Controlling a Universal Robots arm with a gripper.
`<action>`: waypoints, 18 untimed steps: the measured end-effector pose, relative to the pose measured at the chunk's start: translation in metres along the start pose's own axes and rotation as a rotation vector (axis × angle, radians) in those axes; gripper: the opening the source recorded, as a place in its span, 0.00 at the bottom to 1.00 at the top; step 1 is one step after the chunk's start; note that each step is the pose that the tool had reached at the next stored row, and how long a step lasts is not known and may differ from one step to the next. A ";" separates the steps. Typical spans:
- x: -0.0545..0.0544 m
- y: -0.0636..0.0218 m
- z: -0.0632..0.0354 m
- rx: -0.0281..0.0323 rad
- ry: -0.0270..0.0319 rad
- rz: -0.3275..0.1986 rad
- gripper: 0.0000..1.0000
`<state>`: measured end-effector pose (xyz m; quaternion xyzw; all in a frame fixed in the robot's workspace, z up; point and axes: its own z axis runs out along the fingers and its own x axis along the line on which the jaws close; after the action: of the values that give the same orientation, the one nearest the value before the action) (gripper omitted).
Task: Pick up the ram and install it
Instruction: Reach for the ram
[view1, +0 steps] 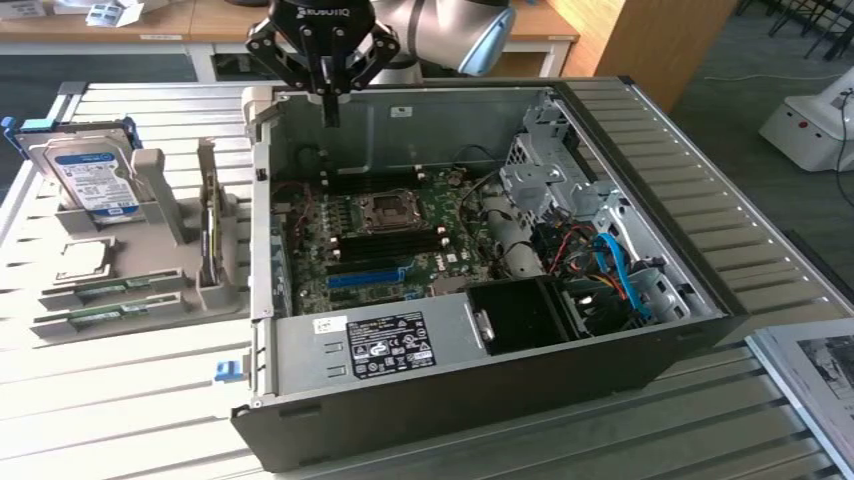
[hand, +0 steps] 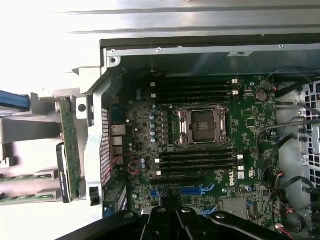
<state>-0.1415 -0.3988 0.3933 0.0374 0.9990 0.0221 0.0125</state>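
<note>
Currently: black gripper (view1: 330, 116) closed, empty, above the open black computer case (view1: 534, 400). Long flat green ram stick (view1: 104, 291) well aside, in grey plastic holder (view1: 150, 190); likely best grasped squarely across its long edges.

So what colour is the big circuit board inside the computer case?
Green, with black slots across it. The circuit board shows best in the wrist view.

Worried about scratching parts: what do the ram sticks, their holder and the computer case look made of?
Ram sticks: green circuit board, likely fibreglass laminate, matte. Holder: plain grey matte blocks, probably plastic, moulded or printed. Computer case: sheet metal, dull grey inside with folded edges and punched holes; outside dark, seemingly painted.
</note>
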 end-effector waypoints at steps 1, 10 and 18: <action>0.001 -0.0001 0.0000 0.0000 0.0000 0.000 0.10; 0.011 -0.0008 -0.0003 0.0000 0.0000 0.000 0.10; 0.020 -0.0015 -0.0005 0.0000 -0.0001 0.000 0.10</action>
<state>-0.1620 -0.3989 0.3932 0.0374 0.9990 0.0221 0.0125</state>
